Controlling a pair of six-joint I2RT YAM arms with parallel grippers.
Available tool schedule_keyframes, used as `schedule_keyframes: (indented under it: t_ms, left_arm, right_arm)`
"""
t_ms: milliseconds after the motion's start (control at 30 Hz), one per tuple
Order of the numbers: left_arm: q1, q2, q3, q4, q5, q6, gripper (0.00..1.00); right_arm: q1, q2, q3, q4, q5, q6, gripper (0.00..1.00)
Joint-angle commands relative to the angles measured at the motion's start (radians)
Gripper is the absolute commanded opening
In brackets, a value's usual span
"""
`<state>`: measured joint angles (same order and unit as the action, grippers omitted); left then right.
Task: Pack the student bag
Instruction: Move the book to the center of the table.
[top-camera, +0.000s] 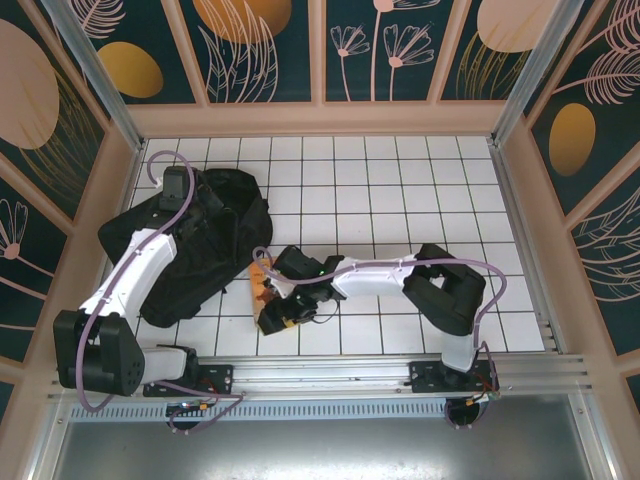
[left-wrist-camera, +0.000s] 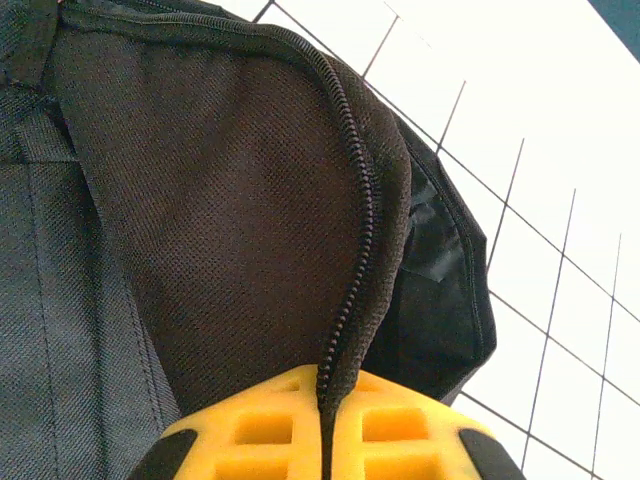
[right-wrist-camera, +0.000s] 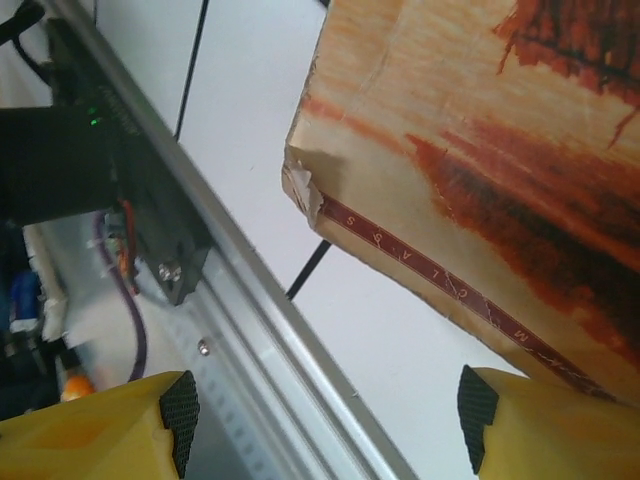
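Note:
The student bag, large, black and soft, lies at the left of the white gridded table. My left gripper is shut on the bag's zipper edge, and the mesh-lined flap stands up from its yellow fingers. From above, the left gripper is over the bag's upper part. A tan and orange book with a red band lies near the bag's right side, seen from above as the book. My right gripper is open just short of the book's edge, with nothing between its pads.
An aluminium rail runs along the table's near edge, close under the right gripper, where the rail shows. Enclosure walls ring the table. The tiled surface stretches to the back right.

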<state>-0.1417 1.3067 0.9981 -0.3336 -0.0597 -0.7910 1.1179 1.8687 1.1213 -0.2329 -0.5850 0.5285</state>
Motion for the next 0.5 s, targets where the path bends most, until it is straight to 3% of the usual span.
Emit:
schedule_keyframes:
  t_ms: [0, 167, 267, 400, 467]
  left_arm:
    - [0.01, 0.01, 0.026, 0.009, 0.009, -0.007, 0.0]
    - [0.011, 0.021, 0.017, 0.02, 0.019, -0.007, 0.0]
    - [0.01, 0.035, 0.01, 0.027, 0.029, -0.002, 0.0]
    - [0.01, 0.058, -0.003, 0.054, 0.071, 0.002, 0.0]
    - [0.01, 0.07, -0.017, 0.071, 0.109, -0.001, 0.0]
  right_arm:
    - [-0.006, -0.006, -0.01, -0.099, 0.356, -0.013, 0.74]
    - [0.007, -0.068, -0.029, -0.094, 0.623, 0.01, 0.75]
    - [-0.013, -0.085, -0.034, -0.1, 0.716, 0.006, 0.75]
    - [-0.119, -0.12, -0.073, -0.044, 0.656, 0.026, 0.75]
    - [-0.192, -0.137, -0.106, 0.028, 0.529, 0.037, 0.75]
